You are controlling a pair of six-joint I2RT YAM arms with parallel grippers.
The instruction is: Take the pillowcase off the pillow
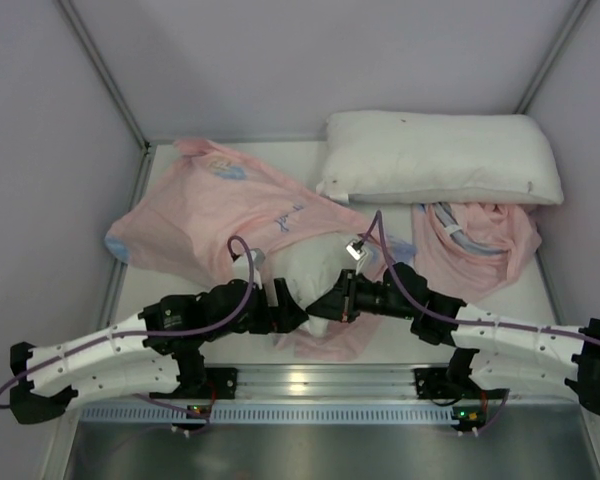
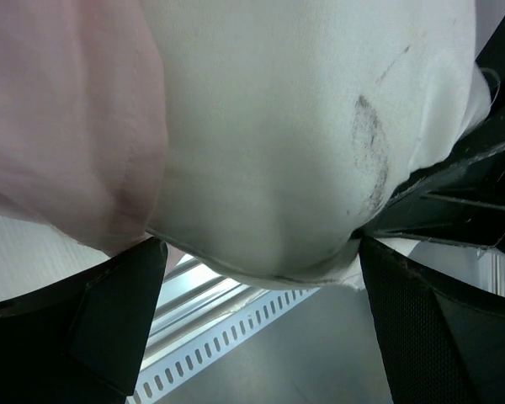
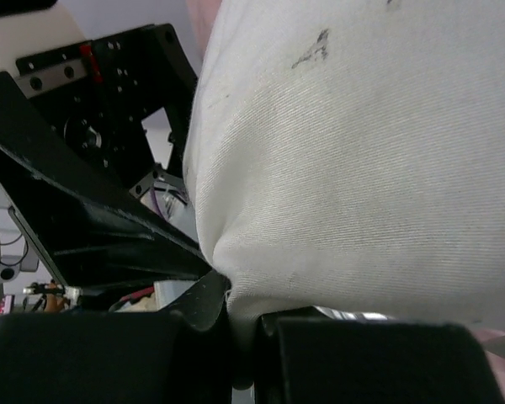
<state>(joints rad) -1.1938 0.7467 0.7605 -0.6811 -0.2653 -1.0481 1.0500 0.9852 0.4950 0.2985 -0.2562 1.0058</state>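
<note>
The pillowcase [image 1: 210, 215] lies crumpled, pink side up, at the back left, with a blue edge at its far left. The white pillow [image 1: 315, 265] sticks out of it toward the table's front. My left gripper [image 1: 295, 315] is at the pillow's near end. In the left wrist view its jaws [image 2: 261, 248] stand wide apart and the pillow [image 2: 278, 126] bulges between them, with pink pillowcase [image 2: 59, 118] to the left. My right gripper [image 1: 320, 303] meets it from the right. In its wrist view it [image 3: 244, 328] is shut, pinching a fold of the pillow [image 3: 370, 151].
A second white pillow [image 1: 440, 155] lies at the back right. Another pink fabric case [image 1: 480, 245] is bunched in front of it. A metal rail [image 1: 310, 380] runs along the table's near edge. Grey walls close in the left, back and right.
</note>
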